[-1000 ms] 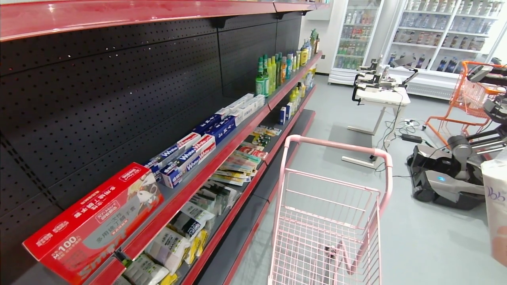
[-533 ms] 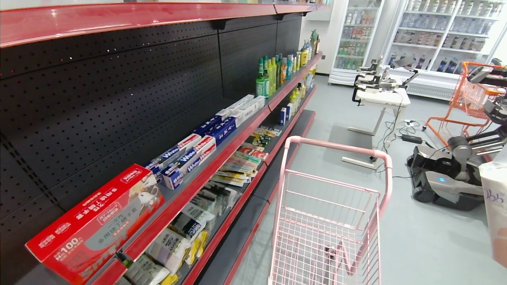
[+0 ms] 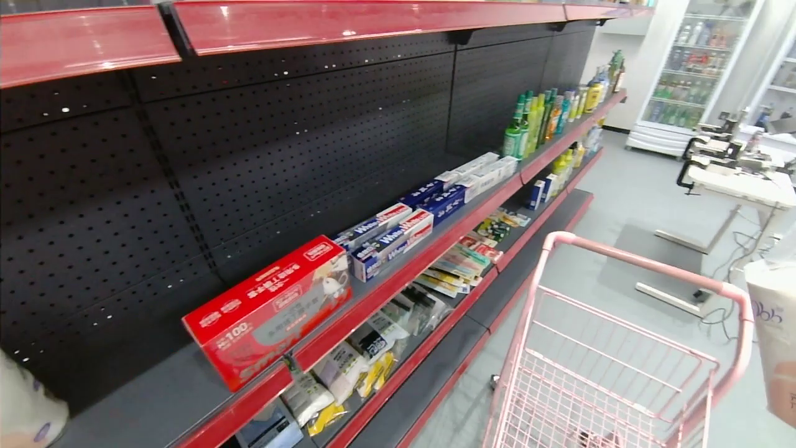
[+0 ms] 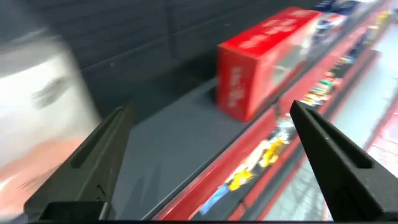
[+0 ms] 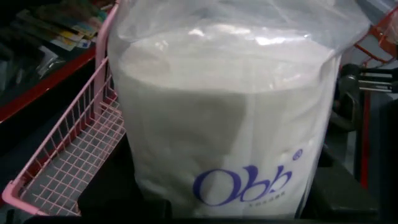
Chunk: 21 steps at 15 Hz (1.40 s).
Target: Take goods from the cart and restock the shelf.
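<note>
Tissue pack [image 5: 230, 124]: white rolls in clear wrap, up in the air on robot's right, beside the pink cart [image 3: 640, 261], not in the basket. R gripper [image 5: 230, 208] is clamped on it, dark fingers either side of the pack's lower part. L gripper [image 4: 211, 115] is empty, fingers spread wide, over the bare grey deck of the mid shelf [image 3: 143, 398], near the red box [image 3: 267, 311].

Second white pack [image 3: 25, 404] looks to sit at the near end of that deck, apart from the red box w/ bare deck between. Beyond the red box: toothpaste boxes [image 3: 392, 233] in a row, bottles further down.

Step, my read: pick is done, now transfer cart→shelf. Place not begun; pack is well apart from the shelf.

Next move needs:
- Swing R arm across to the gap between white pack & red box.
- Clear the red front lip and keep under the upper shelf.
- Set the pack upright on the deck, then let go.

L arm hangs over the same spot, so prob has to back out or it blocks. Pack is soft & bulky and the wrap looks slippery, so it may tilt on release. Get the base flat first.
</note>
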Motion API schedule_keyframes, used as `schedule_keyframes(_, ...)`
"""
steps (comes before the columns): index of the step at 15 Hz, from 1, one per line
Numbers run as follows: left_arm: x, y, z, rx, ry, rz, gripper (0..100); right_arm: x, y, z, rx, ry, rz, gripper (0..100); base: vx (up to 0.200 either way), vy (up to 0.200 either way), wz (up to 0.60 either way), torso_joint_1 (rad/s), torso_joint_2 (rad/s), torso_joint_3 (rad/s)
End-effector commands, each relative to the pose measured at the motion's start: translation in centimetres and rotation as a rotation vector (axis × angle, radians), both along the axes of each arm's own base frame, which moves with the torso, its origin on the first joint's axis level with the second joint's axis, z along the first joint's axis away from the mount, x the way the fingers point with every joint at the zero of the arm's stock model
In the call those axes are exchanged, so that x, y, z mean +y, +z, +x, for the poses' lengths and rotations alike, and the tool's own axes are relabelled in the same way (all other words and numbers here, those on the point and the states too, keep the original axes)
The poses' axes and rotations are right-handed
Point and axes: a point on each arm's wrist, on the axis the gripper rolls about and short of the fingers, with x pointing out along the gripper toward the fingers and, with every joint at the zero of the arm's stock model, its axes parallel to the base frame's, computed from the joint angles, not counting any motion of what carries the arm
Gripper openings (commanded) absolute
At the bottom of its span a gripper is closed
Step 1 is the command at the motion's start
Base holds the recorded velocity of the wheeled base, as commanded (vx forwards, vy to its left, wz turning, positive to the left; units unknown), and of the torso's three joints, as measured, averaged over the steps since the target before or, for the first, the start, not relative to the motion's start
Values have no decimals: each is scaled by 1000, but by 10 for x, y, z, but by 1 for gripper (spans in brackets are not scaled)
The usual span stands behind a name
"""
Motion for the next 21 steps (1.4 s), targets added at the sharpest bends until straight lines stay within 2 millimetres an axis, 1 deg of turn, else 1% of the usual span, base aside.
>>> schedule_keyframes(1,0,0,0,0,0,-1,100,0,-1,1,6,0,0,0,0,0,600,-2,2,2)
schedule_keyframes(7,0,0,0,0,1,-1,100,0,-3,-2,3,-1,0,0,0,0,600,1,1,2)
schedule_keyframes(10,0,0,0,0,1,-1,100,2,-5,-12,-26,-8,-4,0,0,0,600,1,2,2)
schedule_keyframes(15,0,0,0,0,1,-1,100,2,-4,-16,-43,-14,-9,0,0,0,600,2,3,3)
schedule_keyframes(19,0,0,0,0,1,-3,100,3,-11,-25,-57,-21,-25,0,0,0,600,2,1,5)
schedule_keyframes(21,0,0,0,-2,1,-3,100,4,-13,-31,-73,-27,-31,0,0,0,0,0,0,0)
